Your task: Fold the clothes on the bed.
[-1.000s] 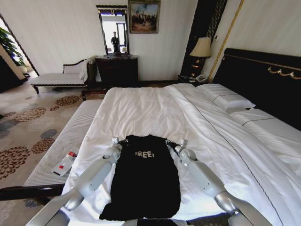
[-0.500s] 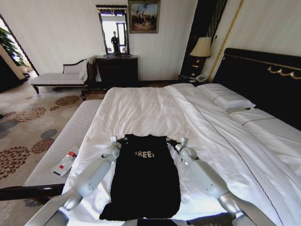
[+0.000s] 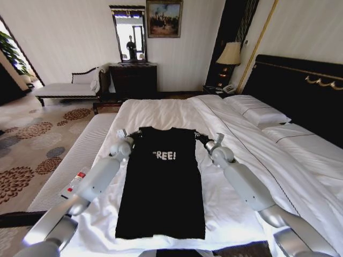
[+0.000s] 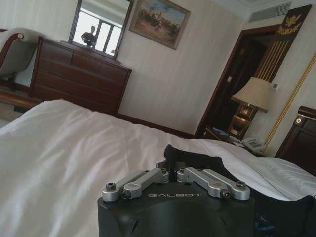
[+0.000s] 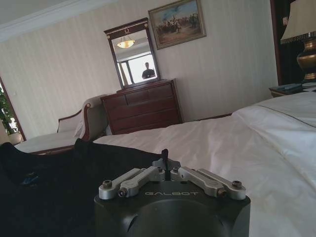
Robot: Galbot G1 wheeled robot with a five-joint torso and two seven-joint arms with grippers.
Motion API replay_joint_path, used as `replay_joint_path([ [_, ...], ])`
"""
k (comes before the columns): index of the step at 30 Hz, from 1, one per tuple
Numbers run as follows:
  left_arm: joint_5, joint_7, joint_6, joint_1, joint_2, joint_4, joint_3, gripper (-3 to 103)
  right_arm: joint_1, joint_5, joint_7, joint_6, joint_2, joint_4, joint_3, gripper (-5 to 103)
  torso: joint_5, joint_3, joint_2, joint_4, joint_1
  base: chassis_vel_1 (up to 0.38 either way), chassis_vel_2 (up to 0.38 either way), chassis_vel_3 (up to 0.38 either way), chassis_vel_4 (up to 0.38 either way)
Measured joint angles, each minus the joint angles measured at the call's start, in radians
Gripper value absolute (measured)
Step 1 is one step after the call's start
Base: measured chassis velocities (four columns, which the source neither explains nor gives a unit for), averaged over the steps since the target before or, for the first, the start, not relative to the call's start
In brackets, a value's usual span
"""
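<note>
The clothes are one black T-shirt (image 3: 161, 187) with white "FREE!" lettering, held up by its shoulders above the white bed (image 3: 161, 110). My left gripper (image 3: 127, 137) is shut on its left shoulder corner and my right gripper (image 3: 206, 140) on its right shoulder corner, so the top edge is taut between them. The hem hangs down near the bed's close edge. In the left wrist view, the left gripper (image 4: 170, 168) pinches a fold of black fabric (image 4: 207, 159). In the right wrist view, the right gripper (image 5: 165, 165) pinches the black fabric (image 5: 59, 182) as well.
A pale upholstered bench (image 3: 75, 155) runs along the bed's left side, with a small red-and-white packet (image 3: 75, 183) on it. Pillows (image 3: 257, 111) and the dark headboard (image 3: 300, 88) are at the right. A dresser (image 3: 133, 79) and a lamp (image 3: 230, 53) stand by the far wall.
Both grippers have moved mainly up, drawing the shirt's shoulders with them. The shirt now hangs from the grippers.
</note>
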Motion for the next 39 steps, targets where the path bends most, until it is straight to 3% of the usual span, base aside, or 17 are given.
replay_joint_path([
  [9,0.033,0.072,-0.017,-0.144,-0.017,0.156,0.167,2,0.082,-0.02,0.011,0.009,0.024,-0.081,-0.043,0,-0.0001,0.0,0.0,0.0001,0.0,0.0,0.0,0.0,0.0],
  [13,0.035,0.081,-0.032,-0.176,-0.067,0.229,0.172,2,0.139,-0.023,0.005,0.017,0.047,-0.157,-0.056,0,-0.0001,0.0,0.0,0.0001,0.0,0.0,0.0,0.0,0.0],
  [19,0.05,0.086,-0.049,-0.138,-0.069,0.239,0.151,2,0.109,-0.033,0.002,0.025,0.047,-0.159,-0.064,0,-0.0003,0.0,0.0,-0.0003,0.0,0.0,0.0,0.0,0.0],
  [23,0.065,0.072,-0.056,-0.032,-0.036,0.149,0.113,2,0.004,-0.074,0.006,0.035,0.038,-0.093,-0.056,0,-0.0001,0.0,0.0,0.0001,0.0,0.0,0.0,0.0,0.0],
  [26,0.094,0.053,-0.067,0.097,-0.023,0.041,0.075,2,-0.089,-0.159,0.006,0.063,0.04,-0.044,-0.04,0,0.0001,0.0,0.0,0.0005,0.0,0.0,0.0,0.0,0.0],
  [28,0.155,0.033,-0.094,0.256,-0.035,-0.051,0.042,2,-0.207,-0.262,0.006,0.104,0.03,0.018,-0.013,0,-0.0005,0.0,0.0,-0.0001,0.0,0.0,0.0,0.0,0.0],
  [32,0.164,0.013,-0.104,0.379,-0.036,-0.141,-0.023,2,-0.304,-0.342,0.008,0.137,0.021,0.066,-0.008,0,-0.0002,0.0,0.0,-0.0003,0.0,0.0,0.0,0.0,0.0],
  [39,0.182,0.012,-0.11,0.602,0.024,-0.296,-0.126,2,-0.468,-0.424,0.015,0.16,0.01,0.186,0.012,0,-0.0003,0.0,0.0,0.0001,-0.001,0.0,0.0,0.0,0.0],
])
